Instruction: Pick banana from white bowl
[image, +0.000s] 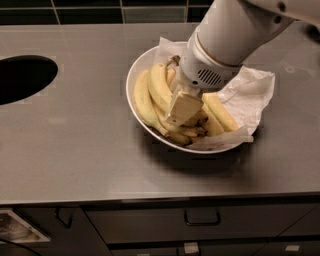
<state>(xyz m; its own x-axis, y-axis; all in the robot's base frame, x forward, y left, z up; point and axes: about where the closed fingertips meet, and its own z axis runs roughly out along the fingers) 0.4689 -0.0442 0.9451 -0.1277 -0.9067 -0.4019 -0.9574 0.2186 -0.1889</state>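
The gripper (184, 107) sat low in the white bowl (131, 80), among the bananas; whether it was wide or closed could not be told. The banana (160, 86) lay against it, packed beside its neighbours. Probable faults on lifting: adjacent bananas or the paper liner (250, 90) dragged out, or slippage on the curved skin

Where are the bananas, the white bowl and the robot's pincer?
bananas (142, 100): camera view, middle of the leftmost banana.
white bowl (134, 69): camera view, its bare left wall near the rim.
pincer (180, 111): camera view, its pale tip, down among the bananas in the bowl.
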